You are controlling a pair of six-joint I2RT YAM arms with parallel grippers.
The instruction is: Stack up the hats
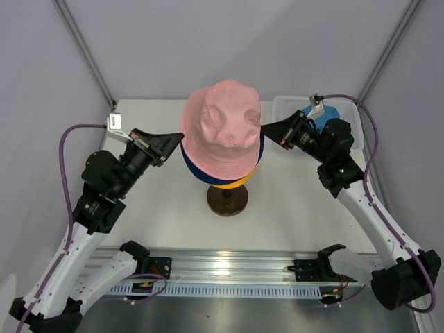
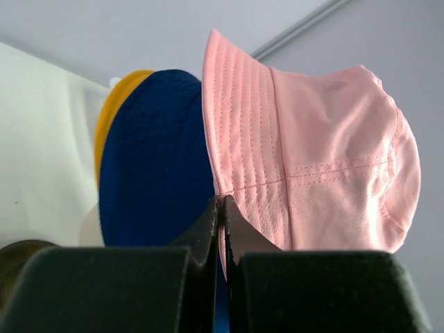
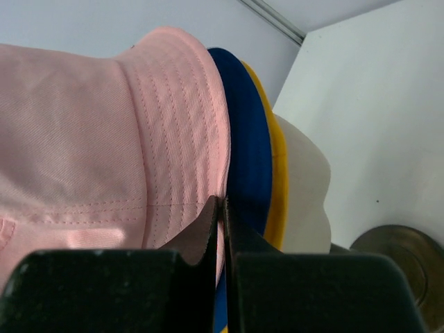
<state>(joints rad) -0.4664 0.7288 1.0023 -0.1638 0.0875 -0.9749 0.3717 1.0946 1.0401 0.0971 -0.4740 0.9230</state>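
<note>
The pink hat (image 1: 223, 128) sits on top of the navy blue hat (image 1: 254, 158) and the yellow hat (image 1: 232, 184), all on the mannequin head. My left gripper (image 1: 179, 141) is shut on the pink hat's brim at its left side; the wrist view shows the pink hat (image 2: 312, 159), navy hat (image 2: 156, 159) and yellow hat (image 2: 111, 114). My right gripper (image 1: 264, 130) is shut on the pink brim at its right side; its wrist view shows the pink hat (image 3: 104, 139), navy hat (image 3: 246, 159) and yellow hat (image 3: 277, 187). The sky blue hat (image 1: 331, 113) lies in the basket, partly hidden by the right arm.
The cream mannequin head (image 3: 305, 194) stands on a dark round base (image 1: 227, 200) at the table's middle. A white plastic basket (image 1: 286, 107) sits at the back right. Frame posts rise at both back corners.
</note>
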